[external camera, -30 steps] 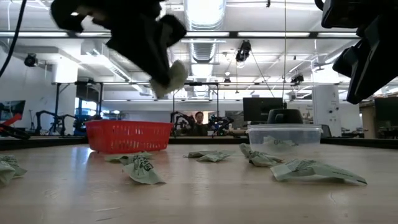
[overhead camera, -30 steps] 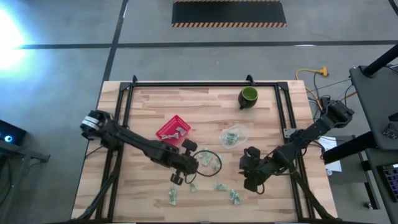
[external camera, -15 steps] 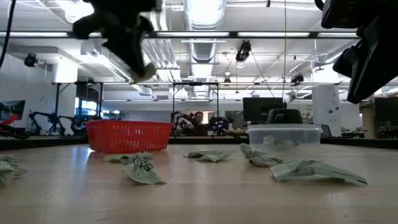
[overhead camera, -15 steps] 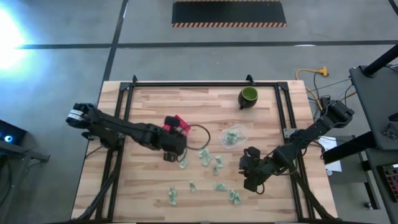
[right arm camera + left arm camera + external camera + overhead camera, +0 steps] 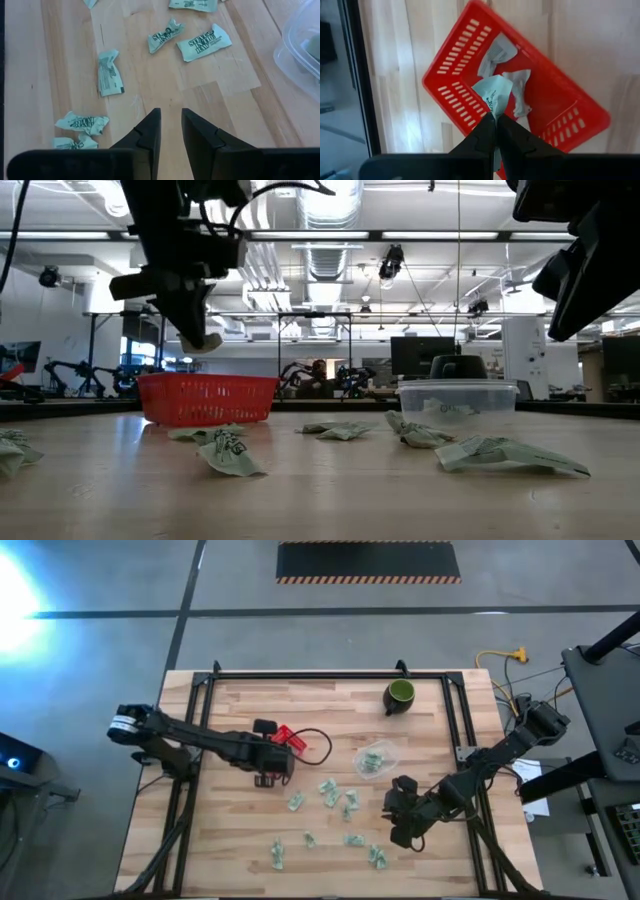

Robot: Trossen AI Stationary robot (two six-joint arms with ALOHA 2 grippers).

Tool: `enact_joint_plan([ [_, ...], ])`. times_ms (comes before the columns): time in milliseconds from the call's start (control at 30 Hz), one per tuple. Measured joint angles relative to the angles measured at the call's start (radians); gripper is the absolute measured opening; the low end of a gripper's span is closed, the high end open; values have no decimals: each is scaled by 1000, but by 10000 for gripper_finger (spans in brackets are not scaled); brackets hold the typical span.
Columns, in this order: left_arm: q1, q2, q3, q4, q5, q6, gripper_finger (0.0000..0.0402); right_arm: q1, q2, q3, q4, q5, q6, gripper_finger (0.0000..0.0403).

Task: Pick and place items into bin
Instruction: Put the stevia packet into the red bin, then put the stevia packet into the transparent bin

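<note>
The left gripper (image 5: 494,119) hangs over the red basket (image 5: 455,95) near the table's left-centre, its jaws pinched tight on one pale green-and-white wrapped packet (image 5: 493,93). In the low view that packet (image 5: 203,341) dangles just above the basket's rim (image 5: 207,380), so the release looks imminent but is not yet made. Two crumpled packets (image 5: 501,51) already lie inside the basket, as far as the left wrist view shows; more could be hidden under the gripper.

Most of the work is left. In the high view a loose scatter of packets (image 5: 330,795) lies on the wooden table (image 5: 240,700) between the two arms, with a few more nearer the front edge (image 5: 278,857). The right wrist view shows several of them clearly, among them a flat printed one (image 5: 204,43) and a folded one (image 5: 108,72). A clear plastic container (image 5: 377,759) beside the scatter also holds some packets, and whether those count toward the task cannot be told.

The right gripper (image 5: 170,122) hovers above bare wood at the table's right front, jaws a narrow gap apart and holding nothing. The dark green cup (image 5: 400,694) stands well apart at the back.
</note>
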Motion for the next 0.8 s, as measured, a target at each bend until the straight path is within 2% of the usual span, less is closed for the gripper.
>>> enact_joint_plan([
  [233, 6, 0, -4, 2, 0, 9, 6, 0, 0, 0, 2, 0, 4, 77],
  [600, 7, 0, -5, 1, 0, 0, 99, 0, 0, 0, 23, 23, -2, 73],
  [800, 6, -7, 38, -35, 2, -98, 118, 0, 0, 0, 136, 24, -99, 79],
])
